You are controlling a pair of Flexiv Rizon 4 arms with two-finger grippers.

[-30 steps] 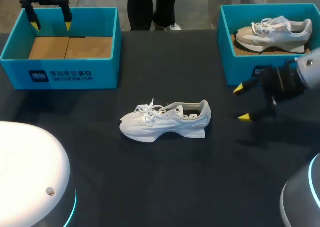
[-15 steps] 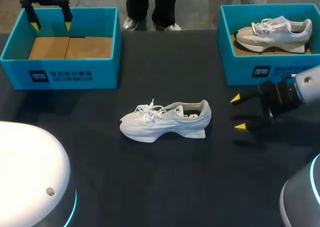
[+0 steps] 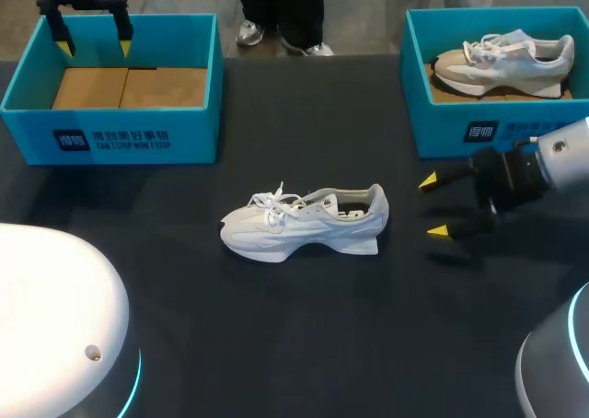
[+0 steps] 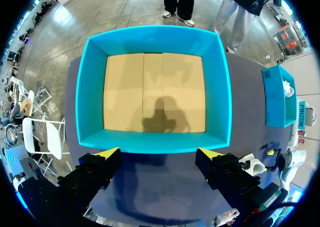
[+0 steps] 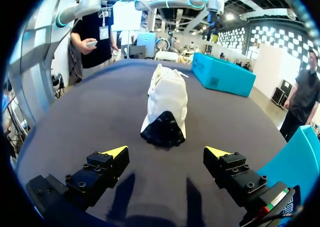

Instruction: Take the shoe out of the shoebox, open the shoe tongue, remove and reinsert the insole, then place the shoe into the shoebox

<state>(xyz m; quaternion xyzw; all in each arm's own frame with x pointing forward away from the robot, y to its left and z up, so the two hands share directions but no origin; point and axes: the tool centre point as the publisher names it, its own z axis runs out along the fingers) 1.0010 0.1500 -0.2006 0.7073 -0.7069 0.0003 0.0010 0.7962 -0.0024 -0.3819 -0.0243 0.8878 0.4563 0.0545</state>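
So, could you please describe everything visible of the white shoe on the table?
The white shoe is a laced sneaker, seemingly pale fabric, with a thick white sole and dark inside. It stands upright on the dark table, toe toward my left, heel facing the open right end effector, which is clear of it.

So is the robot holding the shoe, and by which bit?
No, nothing is held. The right fingers are open, short of the heel of the shoe; the left fingers are open above the empty box.
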